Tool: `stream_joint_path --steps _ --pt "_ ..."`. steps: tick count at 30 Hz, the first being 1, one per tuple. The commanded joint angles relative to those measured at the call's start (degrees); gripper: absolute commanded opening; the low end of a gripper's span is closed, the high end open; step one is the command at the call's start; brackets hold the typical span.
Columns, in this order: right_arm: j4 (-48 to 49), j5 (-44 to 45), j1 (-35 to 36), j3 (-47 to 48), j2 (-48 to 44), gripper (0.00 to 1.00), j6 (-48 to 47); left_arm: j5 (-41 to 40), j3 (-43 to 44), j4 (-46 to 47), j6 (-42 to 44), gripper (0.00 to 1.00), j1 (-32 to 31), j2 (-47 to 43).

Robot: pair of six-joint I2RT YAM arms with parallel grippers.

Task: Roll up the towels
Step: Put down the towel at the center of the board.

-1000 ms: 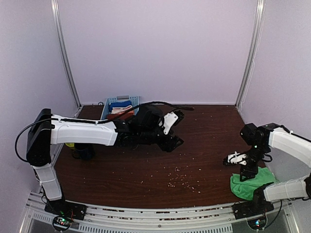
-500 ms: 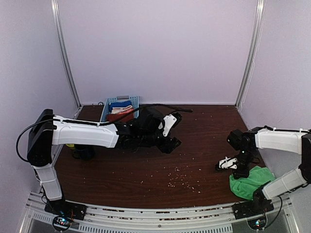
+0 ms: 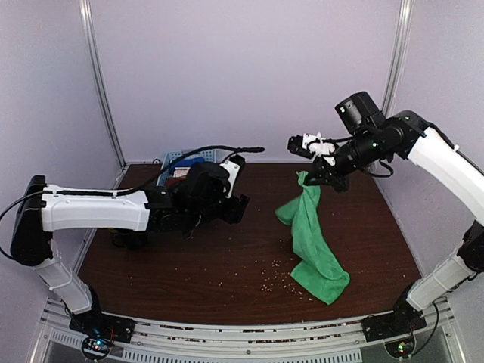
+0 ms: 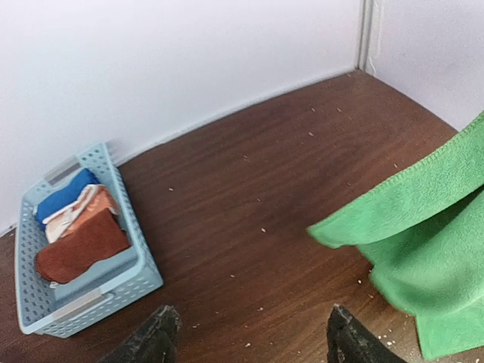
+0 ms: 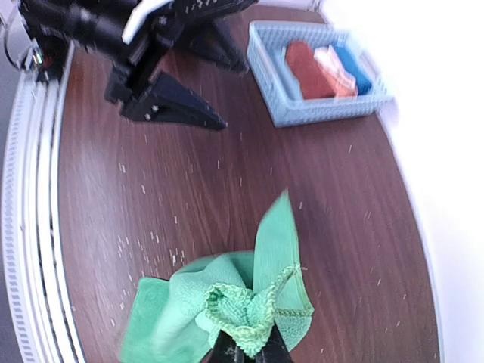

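The green towel [image 3: 311, 236] hangs from my right gripper [image 3: 308, 175], which is shut on one bunched corner high above the table's back right. Its lower end rests crumpled on the table near the front. In the right wrist view the towel [image 5: 243, 293] spreads below the shut gripper [image 5: 249, 352]. The rust towel [image 4: 80, 250] lies folded in a light blue basket [image 4: 144, 281] at the back left. My left gripper [image 4: 251, 346] hovers open and empty over bare wood left of the green towel [image 4: 431, 249].
The basket [image 5: 272, 82] also holds a blue cloth [image 4: 63, 198] and a white-and-orange striped cloth [image 4: 80, 212]. Pale crumbs [image 3: 276, 276] are scattered over the dark wood table [image 3: 227, 257]. White walls close the back and sides.
My right gripper shut on the green towel at the near right corner and lifted it up and toward the back middle. The left arm drew back slightly to the left.
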Motion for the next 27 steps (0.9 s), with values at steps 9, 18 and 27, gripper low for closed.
stream_joint_path --steps 9,18,27 --pt "11.1 -6.4 -19.4 -12.6 -8.2 0.00 5.1 -6.0 -7.1 6.0 4.1 0.70 0.0 -9.0" --pt "3.3 1.2 -33.1 -33.8 -7.6 0.50 -12.6 6.7 -3.2 -0.4 4.2 0.60 0.2 0.6" --pt "7.1 -7.3 -28.9 -29.5 -4.4 0.64 -10.5 20.6 -7.3 1.8 2.2 0.51 0.1 4.1"
